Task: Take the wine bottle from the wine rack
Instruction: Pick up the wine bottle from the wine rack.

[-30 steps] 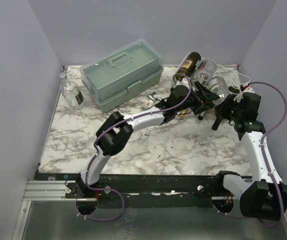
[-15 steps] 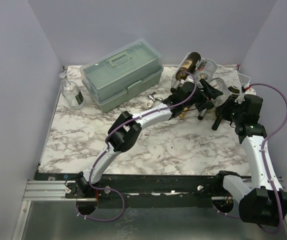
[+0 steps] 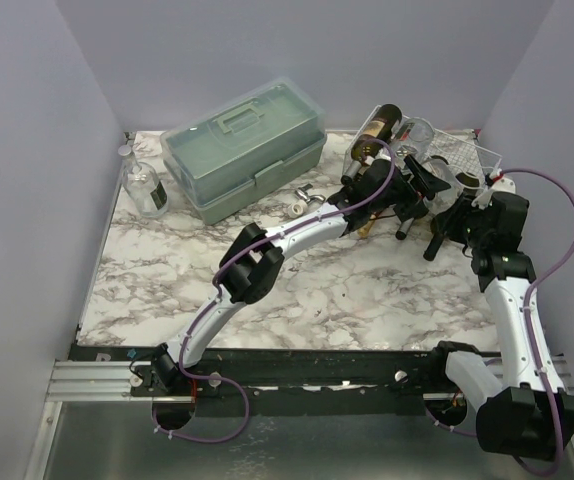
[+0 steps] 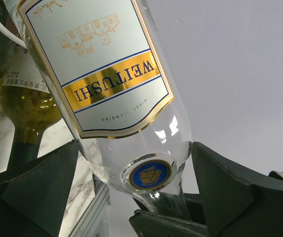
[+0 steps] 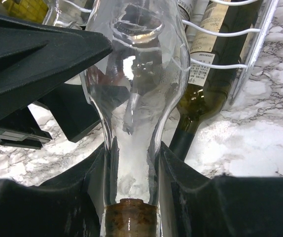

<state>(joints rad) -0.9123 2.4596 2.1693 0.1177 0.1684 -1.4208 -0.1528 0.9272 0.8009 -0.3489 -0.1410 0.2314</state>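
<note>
1. At the far left of the marbled table [image 3: 347, 290] stood a small glass flask [image 3: 144, 187]. Just to its right was a pale green toolbox [image 3: 242, 147], with a small white piece [image 3: 297, 205] near its near-right corner.
2. The left arm stretched from its base at the near left diagonally toward the far right, elbow raised over the middle of the table and wrist beside the toolbox's right end.
3. The left gripper [image 3: 407, 190] had its jaws spread wide, one on each side of the wine bottle's body and close to the glass. Whether they pressed on it could not be told.
4. The wine bottle [image 4: 112, 74], clear glass with a white and gold label, lay tilted in the wine rack [image 3: 470, 152] at the far right of the table, its neck pointing toward the near side.
5. The right gripper [image 5: 131, 168] was clamped on that neck just above the brown cap.
6. The right arm rose along the right edge from its near-right base and bent inward toward the rack.
7. A green bottle [image 5: 205, 94] lay touching the rack's white wires just beside the clear one. A brown bottle [image 3: 377, 130] jutted from the rack's far-left side, crowding the left wrist.
</note>
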